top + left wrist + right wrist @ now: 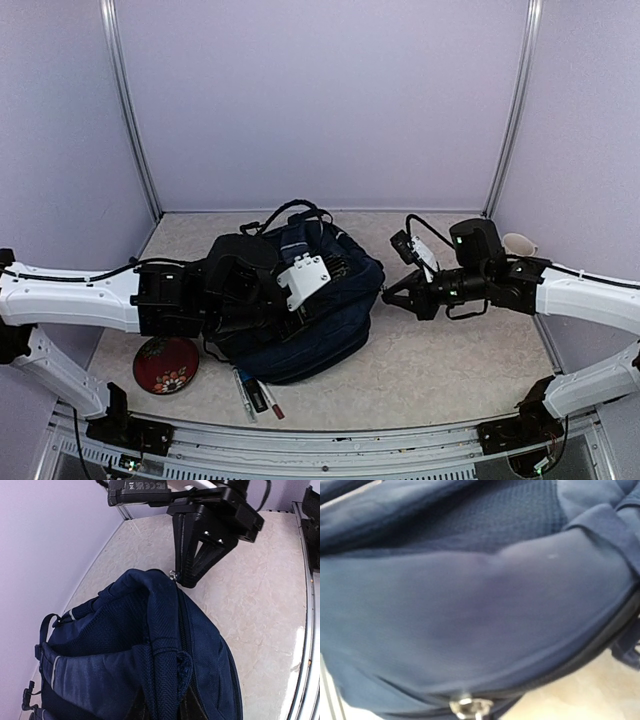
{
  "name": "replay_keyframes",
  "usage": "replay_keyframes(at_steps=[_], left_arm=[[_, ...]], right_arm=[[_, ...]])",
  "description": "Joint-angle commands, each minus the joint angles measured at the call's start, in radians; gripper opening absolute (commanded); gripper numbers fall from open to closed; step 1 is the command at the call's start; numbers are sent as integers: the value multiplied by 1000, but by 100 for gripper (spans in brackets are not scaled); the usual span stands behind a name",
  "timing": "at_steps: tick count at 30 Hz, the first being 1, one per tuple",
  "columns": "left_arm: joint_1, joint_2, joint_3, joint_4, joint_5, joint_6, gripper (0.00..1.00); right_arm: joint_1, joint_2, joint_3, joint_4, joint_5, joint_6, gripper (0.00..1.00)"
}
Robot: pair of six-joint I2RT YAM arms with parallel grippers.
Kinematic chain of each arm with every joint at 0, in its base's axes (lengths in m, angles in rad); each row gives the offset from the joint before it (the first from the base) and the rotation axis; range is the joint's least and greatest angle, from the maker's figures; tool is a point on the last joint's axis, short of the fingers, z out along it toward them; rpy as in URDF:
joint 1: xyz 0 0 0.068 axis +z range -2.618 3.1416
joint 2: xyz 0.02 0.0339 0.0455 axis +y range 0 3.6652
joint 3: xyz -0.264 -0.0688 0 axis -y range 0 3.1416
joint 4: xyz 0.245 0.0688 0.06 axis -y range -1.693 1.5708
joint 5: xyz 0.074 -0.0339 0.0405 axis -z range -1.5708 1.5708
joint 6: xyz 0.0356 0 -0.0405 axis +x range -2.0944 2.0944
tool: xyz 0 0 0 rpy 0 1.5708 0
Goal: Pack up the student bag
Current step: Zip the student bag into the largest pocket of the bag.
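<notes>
The student bag (320, 320), navy blue with dark straps, lies in the middle of the table. My left gripper (258, 300) reaches into its left side from above. In the left wrist view its dark fingers (202, 707) press from both sides on a fold of the cloth of the student bag (165, 680), so it is shut on the bag. My right gripper (388, 293) sits at the bag's right edge. Seen from the left wrist, the right gripper (186, 580) pinches the metal zipper pull (172, 573). The same zipper pull (467, 709) shows at the bottom of the blurred right wrist view, where the fingers are hidden.
A red dish with a flower pattern (165, 365) lies at the front left beside the bag. A few pens (255, 392) lie just in front of the bag. A white cup (520, 243) stands at the back right behind the right arm. Walls close three sides.
</notes>
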Motion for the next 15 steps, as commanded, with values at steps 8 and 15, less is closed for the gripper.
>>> replay_keyframes(at_steps=[8,15], left_arm=[[-5,-296,-102,57,220,208,0],[50,-334,-141,140,355,255,0]], right_arm=[[-123,159,47,-56,102,-32,0],[-149,263,69,30,75,-40,0]])
